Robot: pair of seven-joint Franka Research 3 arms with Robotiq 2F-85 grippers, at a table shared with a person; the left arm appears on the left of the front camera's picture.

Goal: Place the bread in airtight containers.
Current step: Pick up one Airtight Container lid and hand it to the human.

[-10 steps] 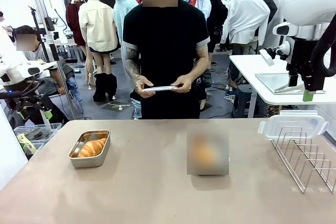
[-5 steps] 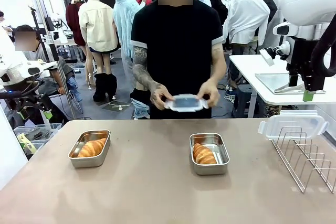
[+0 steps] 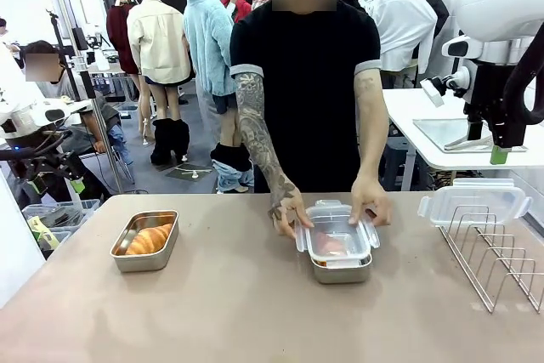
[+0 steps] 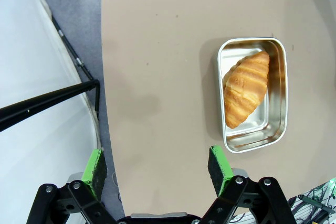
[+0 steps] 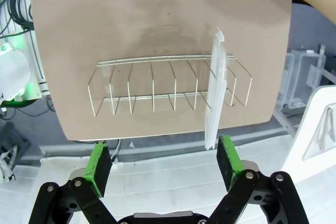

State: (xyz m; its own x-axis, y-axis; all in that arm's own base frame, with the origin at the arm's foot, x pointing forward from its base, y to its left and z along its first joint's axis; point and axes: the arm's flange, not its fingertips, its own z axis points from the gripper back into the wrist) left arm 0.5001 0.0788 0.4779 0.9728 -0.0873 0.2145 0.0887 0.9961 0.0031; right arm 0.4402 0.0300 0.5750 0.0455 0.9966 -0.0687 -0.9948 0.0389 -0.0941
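Croissant (image 3: 150,239), golden-brown and ridged, lying lengthwise in open steel tin (image 3: 120,254) at 9 o'clock on the surface (image 3: 238,312). Touching the tin floor, slightly diagonal between the long walls in the left wrist view.

Second croissant (image 3: 331,246) in second tin (image 3: 340,275) just right of surface centre, dimly seen as a reddish-brown shape through translucent lid (image 3: 338,220). Lid held tilted just over the tin, not yet seated, flaps out at the sides. Person standing at 12 o'clock, first hand (image 3: 291,210) on the lid's 9 o'clock edge, second hand (image 3: 371,207) on its 3 o'clock edge. Flaps not latched.

Spare lid (image 3: 473,201) at 3 o'clock, propped against the far end of wire rack (image 3: 501,252); standing on edge between the rack wires in the right wrist view.

Left end effector (image 4: 157,163) raised over the surface's 9 o'clock edge, green pads spread wide, empty; open tin at 2 o'clock ahead of it, apart.

Right end effector (image 5: 164,163) raised beyond the 3 o'clock edge, pads spread wide, empty; rack and spare lid ahead of it, apart.
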